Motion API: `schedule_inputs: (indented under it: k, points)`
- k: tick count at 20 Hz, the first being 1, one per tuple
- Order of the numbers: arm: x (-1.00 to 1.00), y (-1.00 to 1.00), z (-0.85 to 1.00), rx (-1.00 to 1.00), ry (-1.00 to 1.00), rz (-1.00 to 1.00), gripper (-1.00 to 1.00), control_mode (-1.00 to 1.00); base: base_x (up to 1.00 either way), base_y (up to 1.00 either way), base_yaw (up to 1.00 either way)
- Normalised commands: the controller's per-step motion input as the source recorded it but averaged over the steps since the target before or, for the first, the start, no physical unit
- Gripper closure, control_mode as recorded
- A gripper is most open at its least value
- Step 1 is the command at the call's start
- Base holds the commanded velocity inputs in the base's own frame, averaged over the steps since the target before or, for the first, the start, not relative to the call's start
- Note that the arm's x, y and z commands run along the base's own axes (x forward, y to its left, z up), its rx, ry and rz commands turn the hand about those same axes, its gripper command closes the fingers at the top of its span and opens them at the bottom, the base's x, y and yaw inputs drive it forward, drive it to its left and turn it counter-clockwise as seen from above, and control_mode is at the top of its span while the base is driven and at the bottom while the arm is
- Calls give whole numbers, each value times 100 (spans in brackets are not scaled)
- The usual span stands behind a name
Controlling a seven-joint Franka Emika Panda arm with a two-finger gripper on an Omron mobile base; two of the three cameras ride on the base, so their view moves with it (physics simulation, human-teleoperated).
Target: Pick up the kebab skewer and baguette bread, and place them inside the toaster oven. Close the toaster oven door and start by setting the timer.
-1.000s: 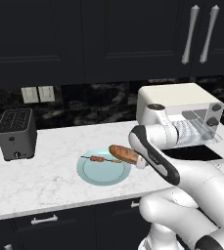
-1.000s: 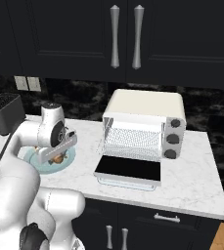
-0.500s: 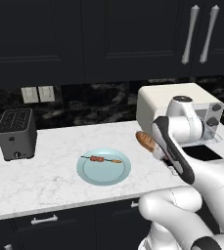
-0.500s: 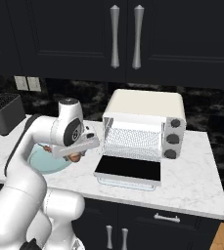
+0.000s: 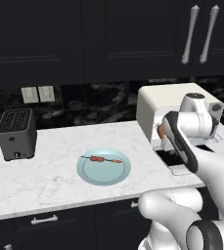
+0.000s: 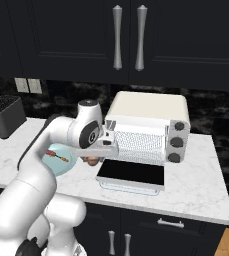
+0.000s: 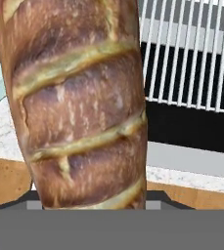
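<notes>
Hand view: baguette bread (image 7: 79, 102) gripped lengthwise in gripper (image 6: 93, 159), jaws part-open around it, beside open toaster oven (image 6: 148, 127) with door (image 6: 131, 175) down. Advice: level loaf, clear door, slide onto rack. Kebab skewer (image 5: 102, 159) on plate (image 5: 103, 167).

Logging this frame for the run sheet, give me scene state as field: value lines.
held item: baguette bread, in the gripper
gripper position: in front of the toaster oven, left of its open mouth
toaster oven door: open, folded down flat
wire rack: bare
kebab skewer: lying on the light blue plate
slot toaster: far left of the counter
task stage: bread in transit, skewer not yet picked
</notes>
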Motion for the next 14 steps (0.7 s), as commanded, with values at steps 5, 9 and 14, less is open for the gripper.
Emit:
schedule_inputs:
  k: [5, 9, 14]
  points:
    - [33, -23, 1, 0, 0, -25, 100, -100, 0, 0, 0]
    - [35, -17, 0, 0, 0, -6, 100, -100, 0, 0, 0]
    - [31, -26, 0, 0, 0, 0, 100, -100, 0, 0, 0]
